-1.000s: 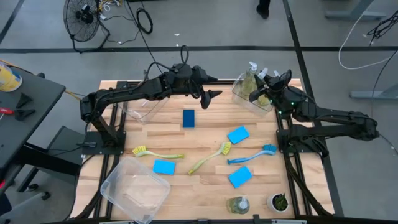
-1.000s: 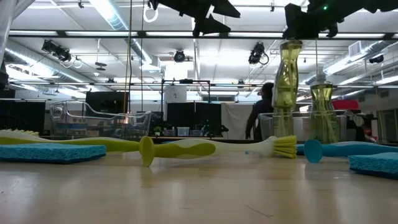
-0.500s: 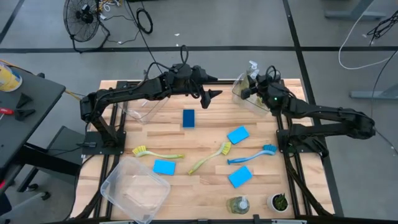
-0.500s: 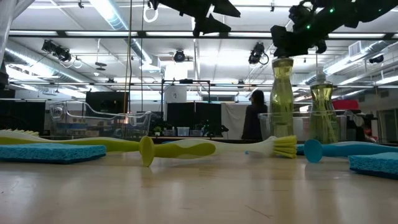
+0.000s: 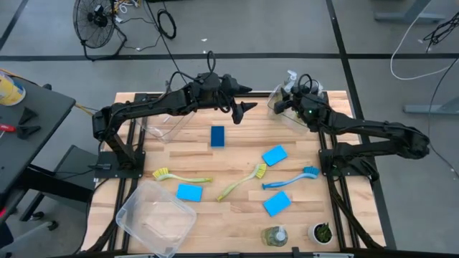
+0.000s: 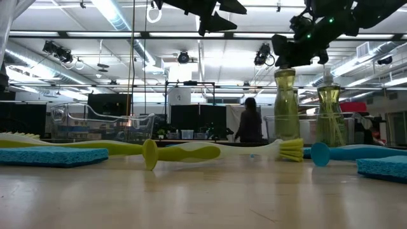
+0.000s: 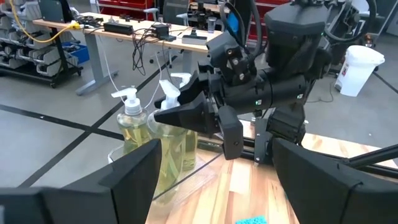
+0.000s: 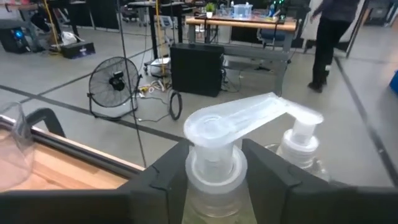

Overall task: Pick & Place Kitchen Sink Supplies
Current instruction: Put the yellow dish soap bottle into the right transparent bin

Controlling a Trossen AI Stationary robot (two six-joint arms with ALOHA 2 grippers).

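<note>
Straddling the pump bottle [image 8: 214, 158] neck, your right gripper [image 8: 214, 180] sits part-open — slick, top-heavy plastic, so take it under the collar.

Blue sponges [image 5: 275, 155], yellow-green [image 5: 242, 182] and blue brushes [image 5: 290, 179], and yellow-green soap bottles [image 6: 285, 105] on pale wood table [image 5: 237, 222].
</note>
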